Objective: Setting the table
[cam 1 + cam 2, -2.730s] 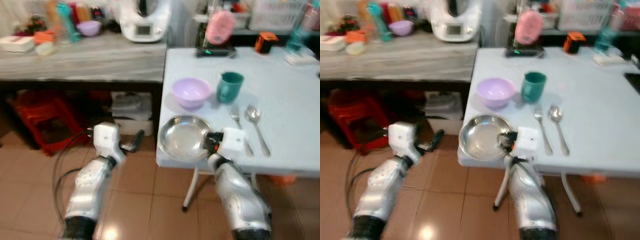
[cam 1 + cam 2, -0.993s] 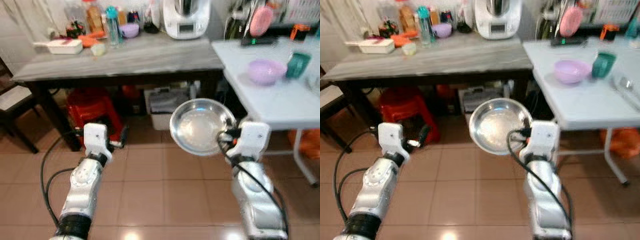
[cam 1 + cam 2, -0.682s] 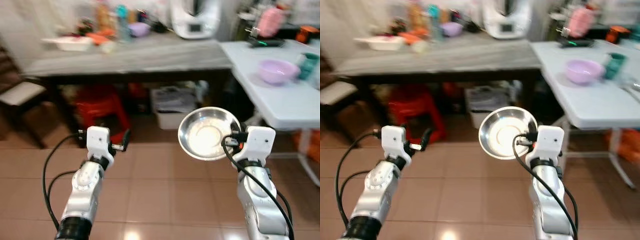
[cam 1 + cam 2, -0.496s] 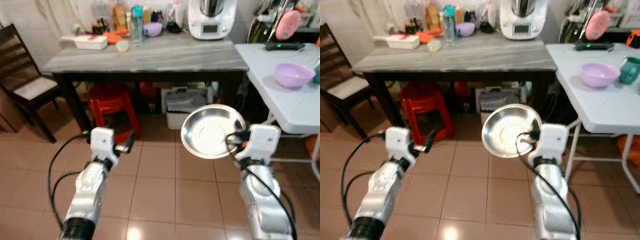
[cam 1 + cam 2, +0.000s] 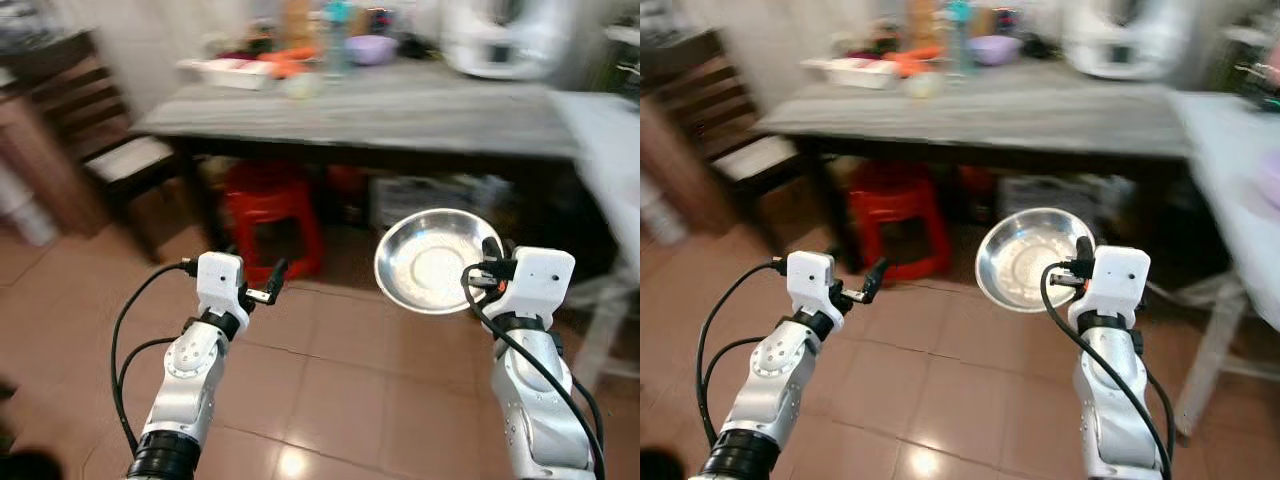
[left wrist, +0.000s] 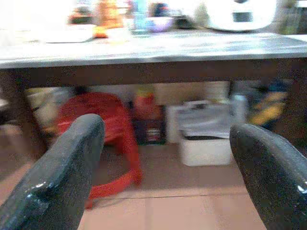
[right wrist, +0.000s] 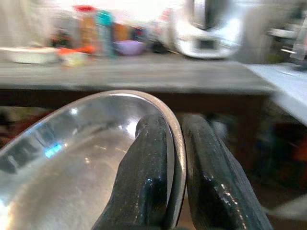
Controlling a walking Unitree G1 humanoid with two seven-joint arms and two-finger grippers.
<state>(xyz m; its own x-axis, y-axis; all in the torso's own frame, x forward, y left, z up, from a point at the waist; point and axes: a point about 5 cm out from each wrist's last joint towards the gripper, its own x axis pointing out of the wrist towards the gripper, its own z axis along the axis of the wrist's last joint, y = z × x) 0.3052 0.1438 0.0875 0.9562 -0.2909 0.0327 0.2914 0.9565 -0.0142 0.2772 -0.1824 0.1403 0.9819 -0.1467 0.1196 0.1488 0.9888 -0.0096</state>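
No legible text, label, brand, number or sign anywhere — all too blurred to read. Small dark panel on the white appliance [image 7: 204, 28] at 1 o'clock on the grey counter [image 7: 144, 72], nothing readable on it. Bottles and jars [image 5: 297, 15] at 12 o'clock — colours only, labels smeared beyond reading.

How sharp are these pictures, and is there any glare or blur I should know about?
Eye views: arms fairly crisp, grey table and background smeared by motion; bright glare inside the steel plate pinched by the right gripper. Left wrist view: open left gripper dark, red stool soft. Right wrist view: background washed out and blurred.
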